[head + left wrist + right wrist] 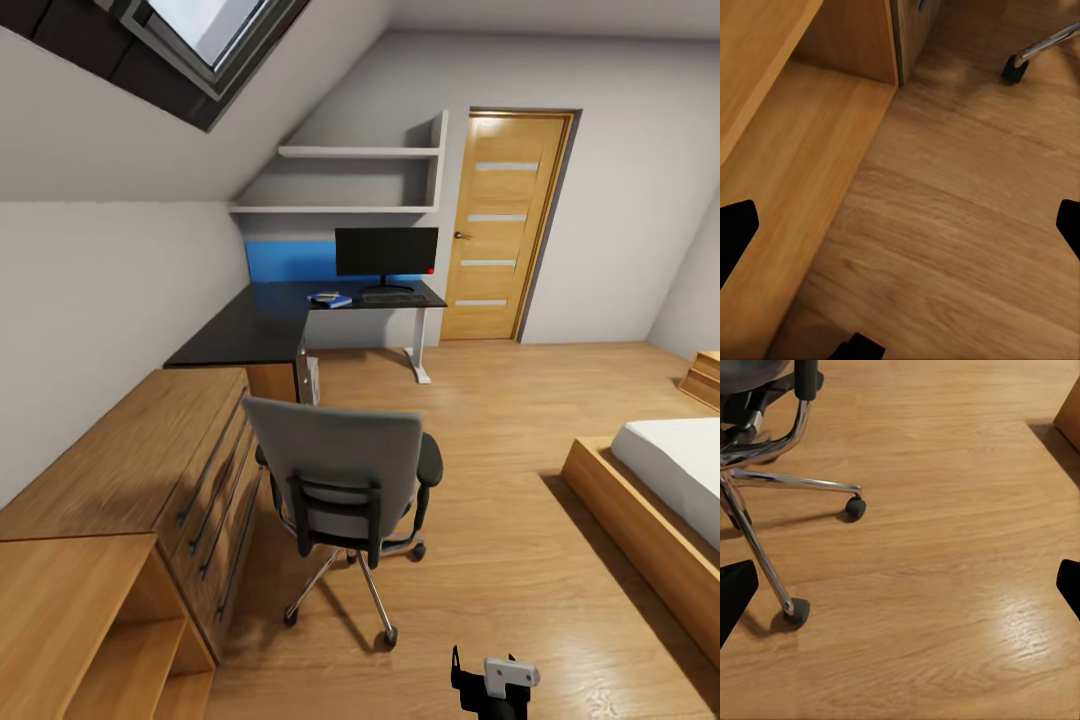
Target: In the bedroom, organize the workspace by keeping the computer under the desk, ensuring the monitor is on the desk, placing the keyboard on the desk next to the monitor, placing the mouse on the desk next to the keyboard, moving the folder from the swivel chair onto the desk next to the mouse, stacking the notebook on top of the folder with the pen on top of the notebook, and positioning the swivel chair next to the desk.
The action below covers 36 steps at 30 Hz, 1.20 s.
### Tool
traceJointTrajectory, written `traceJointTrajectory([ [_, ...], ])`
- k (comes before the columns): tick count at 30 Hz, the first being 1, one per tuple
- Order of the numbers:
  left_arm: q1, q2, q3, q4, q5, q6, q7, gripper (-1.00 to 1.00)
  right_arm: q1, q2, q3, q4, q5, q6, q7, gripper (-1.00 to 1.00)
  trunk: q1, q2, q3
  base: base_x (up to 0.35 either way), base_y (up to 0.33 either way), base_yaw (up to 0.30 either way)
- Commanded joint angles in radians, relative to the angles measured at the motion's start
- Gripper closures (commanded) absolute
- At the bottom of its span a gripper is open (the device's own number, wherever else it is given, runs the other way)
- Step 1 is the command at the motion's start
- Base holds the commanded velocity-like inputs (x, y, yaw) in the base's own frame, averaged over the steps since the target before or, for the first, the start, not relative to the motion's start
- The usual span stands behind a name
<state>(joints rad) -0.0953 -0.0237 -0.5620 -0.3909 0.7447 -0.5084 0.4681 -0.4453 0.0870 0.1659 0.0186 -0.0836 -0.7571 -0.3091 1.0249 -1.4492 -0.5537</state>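
Standing in the far left corner of the room in the head view, the desk (262, 325) carries the monitor (386, 252) upright on its far right part, with the keyboard (393, 297) lying just in front of the monitor's stand. A blue flat thing that seems to be the folder (330, 300) lies on the desk to the left of the keyboard; if something is on top of it I cannot tell. The computer (312, 379) shows as a pale box under the desk, close to the wooden dresser (150, 470). The swivel chair (343, 488) stands on the wooden floor (500, 480) nearer to the robot, well apart from the desk, its back turned to the camera. A bed (668, 478) is at the right and a door (507, 225) at the far wall. In the left wrist view the left gripper (900, 225) hangs over the floor beside a low wooden shelf (787, 187), its fingertips (735, 232) wide apart and holding nothing. In the right wrist view the right gripper (900, 585) is also spread and empty above the floor, near the chair's chrome legs and castors.
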Motion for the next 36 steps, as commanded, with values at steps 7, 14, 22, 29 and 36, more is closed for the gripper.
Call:
traceJointTrajectory([
  [7, -0.001, 0.002, -0.007, 0.0, 0.005, -0.01, 0.01, -1.0, -0.001, 0.004, 0.009, 0.003, -0.009, -0.015, -0.004, -1.0, 0.027, -0.05, -0.023, 0.0, 0.0, 0.0],
  [14, -0.001, -0.001, -0.004, 0.005, 0.006, -0.014, 0.013, -1.0, 0.036, 0.026, 0.011, 0.004, -0.01, -0.025, -0.003, -1.0, 0.054, -0.099, -0.045, 0.0, 0.0, 0.0],
  [22, -0.001, -0.046, -0.004, 0.018, 0.0, -0.013, 0.006, -1.0, 0.072, 0.03, 0.008, 0.004, -0.012, -0.027, 0.147, -1.0, 0.084, -0.155, -0.07, 0.0, 0.0, 0.0],
  [29, -0.001, -0.051, -0.01, 0.03, 0.0, -0.005, 0.01, -1.0, 0.078, 0.025, 0.005, 0.004, -0.015, -0.025, 0.178, -1.0, 0.111, -0.204, -0.092, 0.0, 0.0, 0.0],
  [36, 0.0, -0.05, -0.009, -0.002, -0.005, -0.002, 0.009, -1.0, 0.079, 0.025, 0.006, 0.004, -0.008, -0.02, 0.185, -1.0, 0.138, -0.253, -0.114, 0.0, 0.0, 0.0],
])
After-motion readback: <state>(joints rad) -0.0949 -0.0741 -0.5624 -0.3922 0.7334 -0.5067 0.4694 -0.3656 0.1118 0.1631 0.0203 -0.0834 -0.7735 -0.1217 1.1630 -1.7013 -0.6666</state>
